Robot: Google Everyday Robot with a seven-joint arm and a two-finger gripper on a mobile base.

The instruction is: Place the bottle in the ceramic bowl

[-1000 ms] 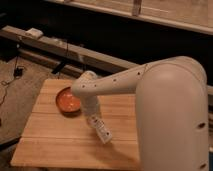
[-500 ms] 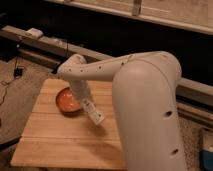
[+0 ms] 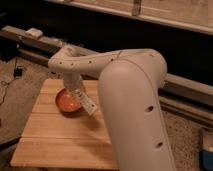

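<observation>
One bottle (image 3: 86, 102) and one ceramic bowl (image 3: 67, 102) are counted on or above the wooden surface (image 3: 60, 140), together with one arm (image 3: 130, 95) ending in one gripper (image 3: 76, 89). The gripper is seen low over the far left part of the surface, just above the bowl's right rim, and the fingers are closed; the bottle is taken to be held in them, although the contact itself is largely hidden by the wrist. The bottle is seen hanging tilted beneath the fingers, its lower end reaching down and to the right of them, just beside the bowl's right edge rather than inside it. The bowl is found directly below and slightly left of the fingers, and nothing is seen lying in it. The task is judged to be well advanced: the bottle is lifted and carried to the bowl, but it is not yet set down. What is left, by this reading, is for the bottle to be brought a little leftward over the bowl's middle, lowered, and released by the fingers being opened
</observation>
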